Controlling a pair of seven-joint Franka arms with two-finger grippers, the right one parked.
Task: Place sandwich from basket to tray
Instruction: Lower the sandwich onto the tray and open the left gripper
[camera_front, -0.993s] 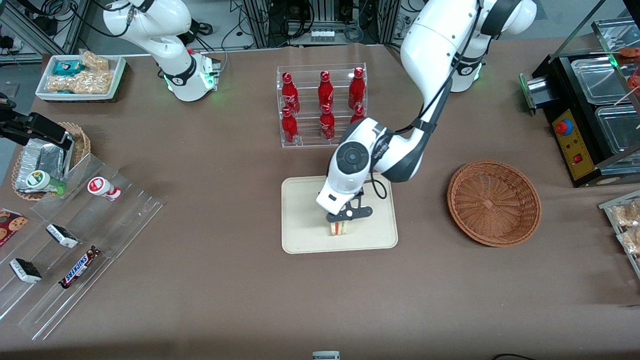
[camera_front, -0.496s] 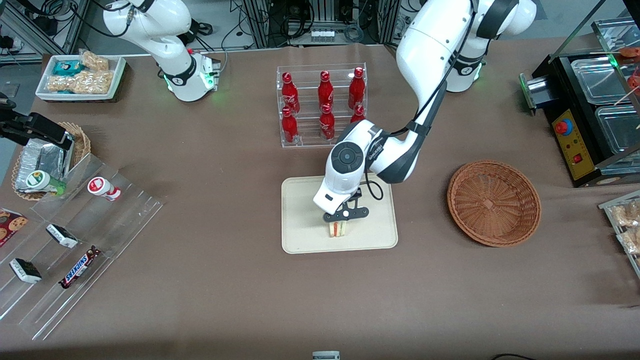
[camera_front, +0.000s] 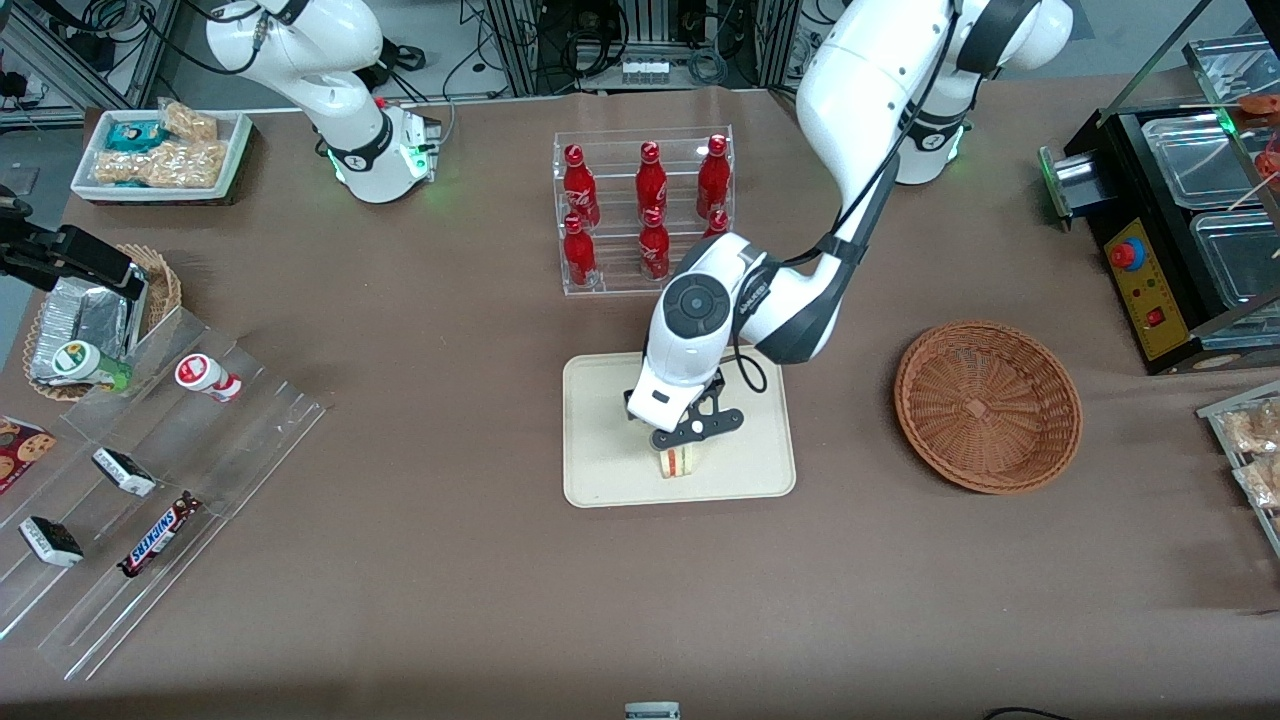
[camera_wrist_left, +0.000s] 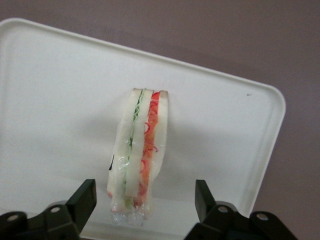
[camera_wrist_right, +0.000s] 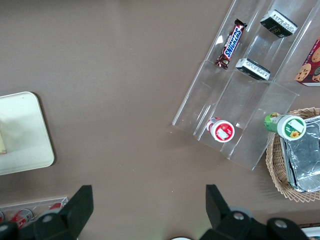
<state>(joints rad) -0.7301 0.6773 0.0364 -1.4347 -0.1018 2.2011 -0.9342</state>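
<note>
The small triangular bread-wedge sandwich (camera_wrist_left: 137, 160) w/ red & green filling stood on the flat cream rectangular tray (camera_front: 600, 480), the left gripper (camera_front: 690, 440) just above it w/ jaws spread clear of it, so release looked done; next prob. a straight lift away.

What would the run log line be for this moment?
phase: release | gripper: open, fingers either side of sandwich, not touching | sandwich: on tray, standing on edge | basket: empty
</note>
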